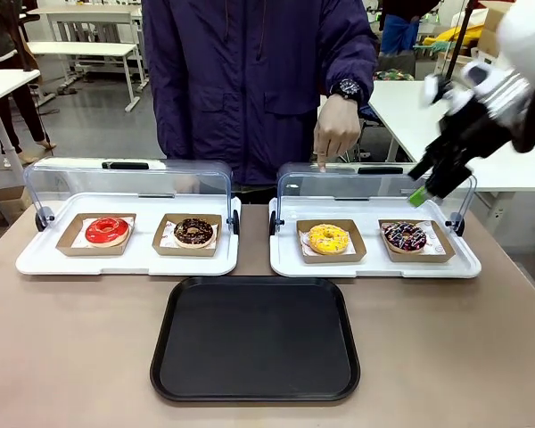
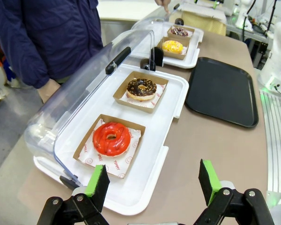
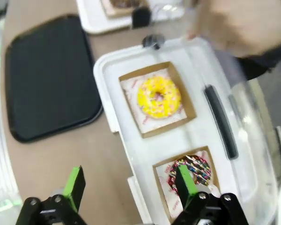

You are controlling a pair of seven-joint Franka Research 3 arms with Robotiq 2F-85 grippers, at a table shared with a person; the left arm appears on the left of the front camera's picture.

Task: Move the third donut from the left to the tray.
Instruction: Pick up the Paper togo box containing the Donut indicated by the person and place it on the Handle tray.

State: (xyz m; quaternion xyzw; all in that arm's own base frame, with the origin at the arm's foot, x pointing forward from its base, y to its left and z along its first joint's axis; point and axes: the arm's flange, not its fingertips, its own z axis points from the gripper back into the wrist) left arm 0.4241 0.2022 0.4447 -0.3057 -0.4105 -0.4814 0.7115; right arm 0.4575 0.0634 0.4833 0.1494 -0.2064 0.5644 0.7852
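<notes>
Lids (image 1: 374, 183) up for access; R gripper (image 1: 419, 192), jaws wide, hovers 2 o'clock of donut (image 1: 328, 238); L gripper (image 2: 154, 185) also wide, idle.

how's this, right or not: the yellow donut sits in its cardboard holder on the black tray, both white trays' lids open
No: the yellow donut sits in its holder in the right white tray, not on the black tray, as the front view shows.

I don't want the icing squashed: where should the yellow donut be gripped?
Grip the brown holder by its opposite side walls, not the yellow donut itself, coming from above on the near side: the clear lid stands open behind it.
</notes>
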